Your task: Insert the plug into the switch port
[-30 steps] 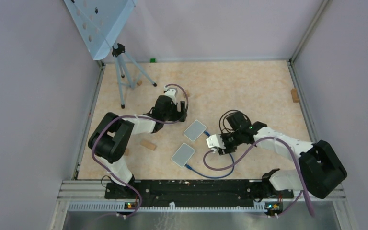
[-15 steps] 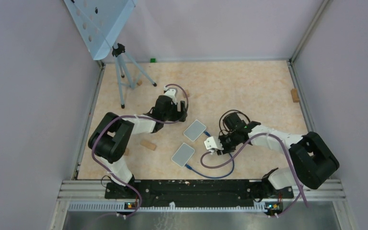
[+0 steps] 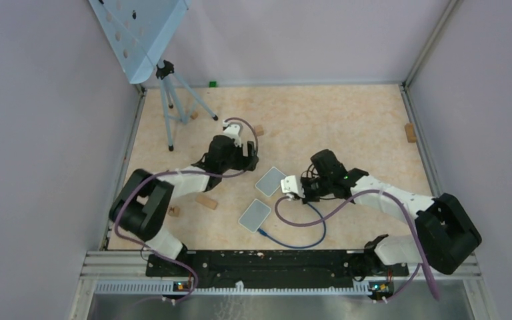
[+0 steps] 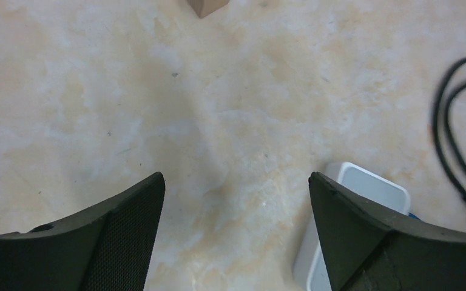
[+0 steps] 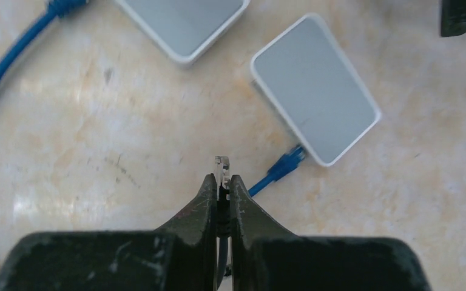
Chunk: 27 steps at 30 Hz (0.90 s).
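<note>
The mottled beige worktop [image 3: 347, 127] carries two flat grey switches near its centre, the far switch [image 3: 271, 180] and the near switch [image 3: 255, 215]. A blue cable [image 5: 276, 170] loops toward the near edge and joins both switches. A tripod [image 3: 170, 110] stands in the far-left corner. One wooden block [image 3: 410, 132] lies at the right edge. Another block [image 3: 206, 201] lies toward the left edge.
</note>
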Each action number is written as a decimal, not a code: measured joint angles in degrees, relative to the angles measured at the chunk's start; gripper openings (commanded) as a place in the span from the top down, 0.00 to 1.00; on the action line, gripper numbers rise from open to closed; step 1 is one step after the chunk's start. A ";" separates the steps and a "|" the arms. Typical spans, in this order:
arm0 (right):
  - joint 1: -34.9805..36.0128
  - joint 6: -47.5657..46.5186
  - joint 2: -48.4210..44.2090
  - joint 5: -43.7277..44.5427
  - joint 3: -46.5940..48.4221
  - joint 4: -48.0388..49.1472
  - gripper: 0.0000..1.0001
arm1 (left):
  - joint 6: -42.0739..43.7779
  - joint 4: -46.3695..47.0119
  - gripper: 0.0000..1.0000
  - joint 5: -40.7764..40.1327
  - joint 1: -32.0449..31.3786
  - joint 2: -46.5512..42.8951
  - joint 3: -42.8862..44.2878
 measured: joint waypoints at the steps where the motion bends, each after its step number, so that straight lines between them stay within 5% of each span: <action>1: 0.09 3.10 -1.07 -1.14 -0.02 2.19 1.00 | 0.15 0.42 0.06 0.61 0.00 -2.97 -1.70; 12: 0.37 37.09 -4.83 -9.99 -5.27 28.96 1.00 | -0.09 8.48 0.15 22.32 -0.07 -36.22 -18.05; 20: 1.97 46.64 0.28 -11.47 -6.75 39.23 0.99 | -1.88 5.42 0.16 30.53 -0.35 -45.29 -25.31; 25: 7.89 45.46 7.23 -5.44 -6.67 36.44 0.53 | -1.75 2.86 0.14 28.79 -0.35 -48.00 -27.65; 27: 9.68 45.11 8.28 -2.51 -6.82 34.86 0.47 | -1.49 1.66 0.13 27.43 -0.35 -48.37 -28.55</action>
